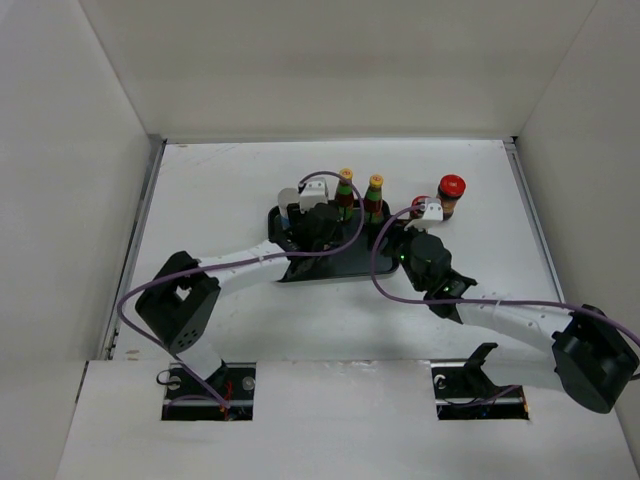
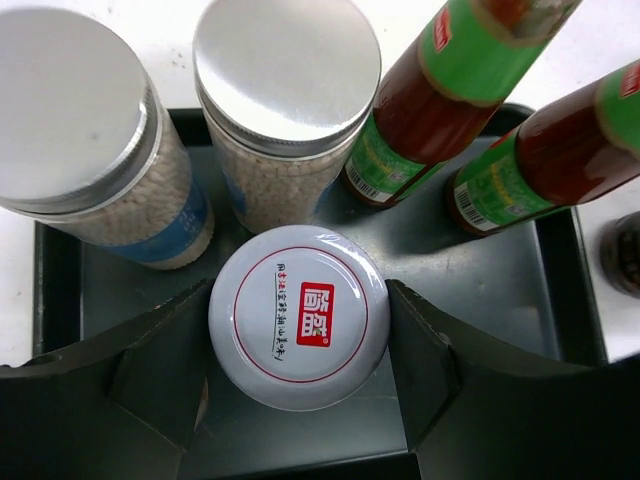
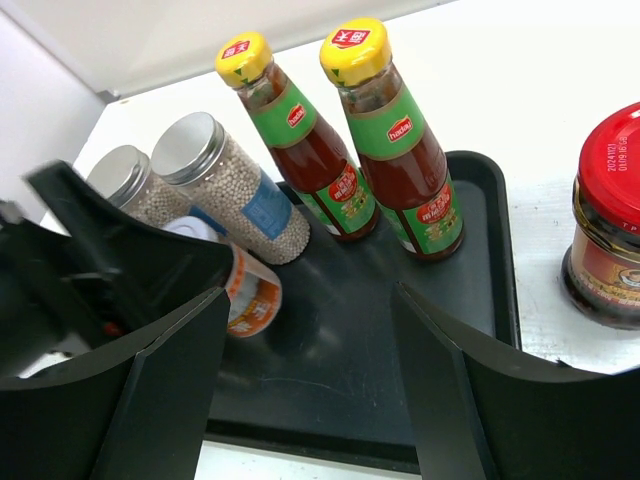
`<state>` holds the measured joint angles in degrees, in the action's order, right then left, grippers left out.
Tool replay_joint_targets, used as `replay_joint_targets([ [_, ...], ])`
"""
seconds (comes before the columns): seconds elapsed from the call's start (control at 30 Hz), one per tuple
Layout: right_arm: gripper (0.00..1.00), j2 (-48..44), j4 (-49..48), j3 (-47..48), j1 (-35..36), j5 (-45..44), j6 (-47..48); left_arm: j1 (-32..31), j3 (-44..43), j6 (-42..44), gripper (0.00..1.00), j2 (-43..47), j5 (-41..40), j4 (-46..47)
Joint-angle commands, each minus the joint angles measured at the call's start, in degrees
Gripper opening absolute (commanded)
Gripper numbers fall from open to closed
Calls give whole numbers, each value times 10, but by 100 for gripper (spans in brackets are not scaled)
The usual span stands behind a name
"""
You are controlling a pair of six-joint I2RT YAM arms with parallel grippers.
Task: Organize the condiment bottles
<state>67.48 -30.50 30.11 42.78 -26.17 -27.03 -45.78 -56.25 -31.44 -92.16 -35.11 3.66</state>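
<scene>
My left gripper (image 2: 298,295) is shut on a white-lidded jar (image 2: 298,320) with an orange label over the black tray (image 2: 500,280). The jar looks tilted in the right wrist view (image 3: 250,290). Two silver-lidded shakers (image 2: 70,100) (image 2: 285,70) and two yellow-capped dark bottles (image 3: 300,130) (image 3: 395,130) stand along the tray's far side. A red-lidded jar (image 3: 610,220) stands on the table right of the tray. My right gripper (image 3: 310,295) is open and empty over the tray's near right part. The other white-lidded jar is out of view.
The tray (image 1: 300,268) sits mid-table between the two arms. The red-lidded jar (image 1: 450,195) stands beyond my right gripper (image 1: 405,245), with a bit of red (image 1: 418,205) beside it, partly hidden by the wrist. White walls enclose the table.
</scene>
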Motion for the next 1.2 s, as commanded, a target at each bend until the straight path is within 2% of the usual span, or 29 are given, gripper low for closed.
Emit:
replay_joint_targets([
  [0.0,72,-16,-36,0,-1,-11,-1,-2,-1,0,40,4,-18,89],
  [0.3,73,-12,-35,0,-5,-10,-4,-8,10,-7,46,-19,-15,84],
  [0.6,74,-17,-33,0,-5,-12,-1,-8,18,0,77,-2,-13,91],
  [0.67,74,-17,-32,1,-4,-12,0,-8,19,3,81,7,-13,99],
  [0.8,74,-28,-32,-6,-15,-12,-5,-11,16,11,81,36,-10,110],
  [0.87,62,-30,-35,-8,-18,-10,-8,-15,19,30,76,63,0,131],
  [0.9,55,-31,-31,-8,-18,-10,-8,-17,25,42,70,78,7,148],
  [1.0,28,-33,-29,-7,-21,-12,-6,-20,49,67,43,127,23,197],
  [1.03,22,-33,-25,-7,-25,-12,-8,-18,59,69,35,144,27,207],
  [1.1,15,-28,-11,1,-29,-11,-9,-10,85,67,23,181,23,210],
  [1.17,13,-24,6,14,-29,-14,-8,9,130,58,16,227,14,213],
])
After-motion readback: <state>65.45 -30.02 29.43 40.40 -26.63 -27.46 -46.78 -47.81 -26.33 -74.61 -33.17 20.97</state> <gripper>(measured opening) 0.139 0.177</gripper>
